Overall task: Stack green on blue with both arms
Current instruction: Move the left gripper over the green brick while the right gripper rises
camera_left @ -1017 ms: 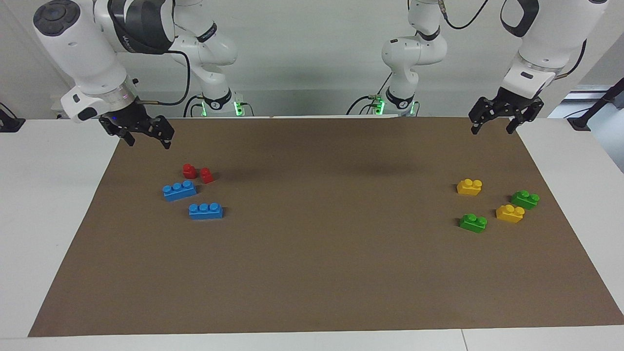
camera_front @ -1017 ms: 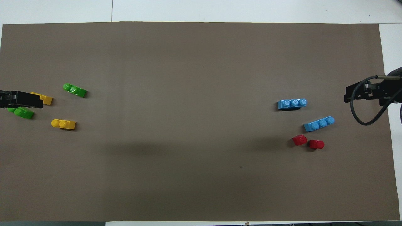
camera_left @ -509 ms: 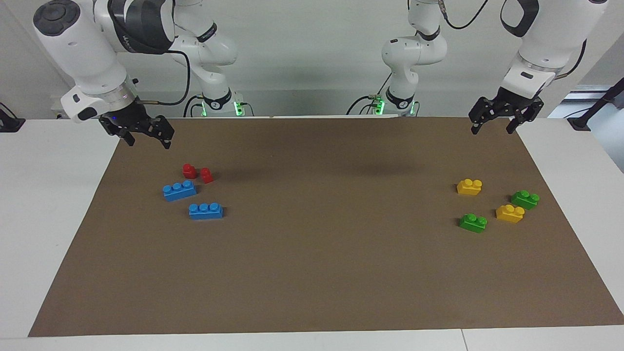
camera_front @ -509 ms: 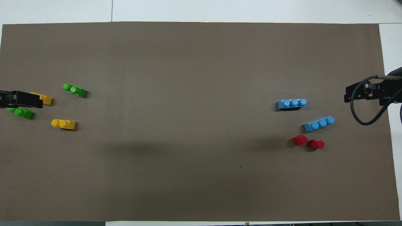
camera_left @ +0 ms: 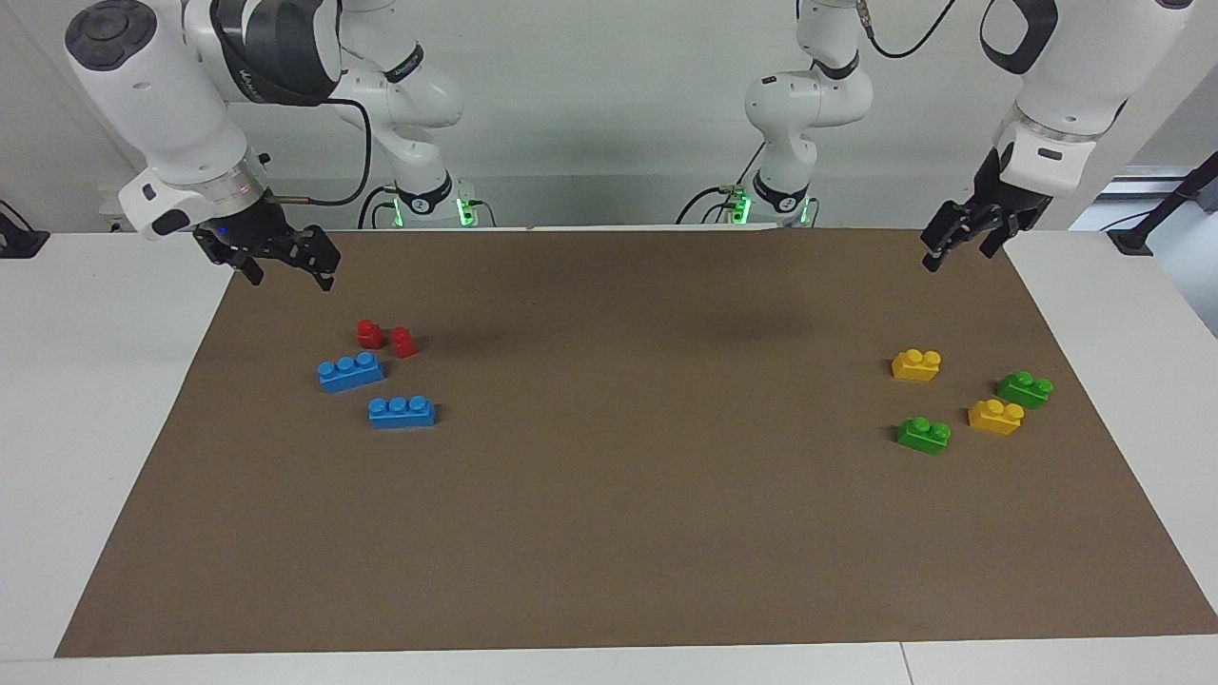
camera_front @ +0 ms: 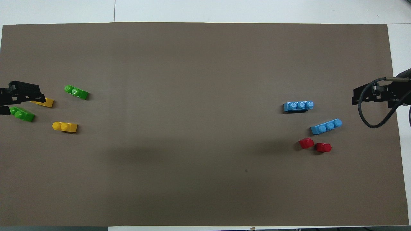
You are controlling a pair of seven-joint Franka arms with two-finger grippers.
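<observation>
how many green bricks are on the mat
2. Both lie at the left arm's end of the mat: one green brick farthest from the robots, the other green brick beside a yellow brick. None looks hidden.

We've got a white bench (camera_left: 105,400) with a brown mat (camera_left: 628,514) covering most of it. Two yellow bricks sit on the mat toward the left arm's end: one yellow brick (camera_left: 916,364) nearer to the robots, the other yellow brick (camera_left: 995,417) farther from them, apart from each other. Each shows two studs. Toward the right arm's end we see two small red pieces (camera_left: 385,338) just beside each other, upright on the mat. In the overhead view the farther yellow brick is partly covered from above. Black cable (camera_front: 372,109) loops at that view's edge.
</observation>
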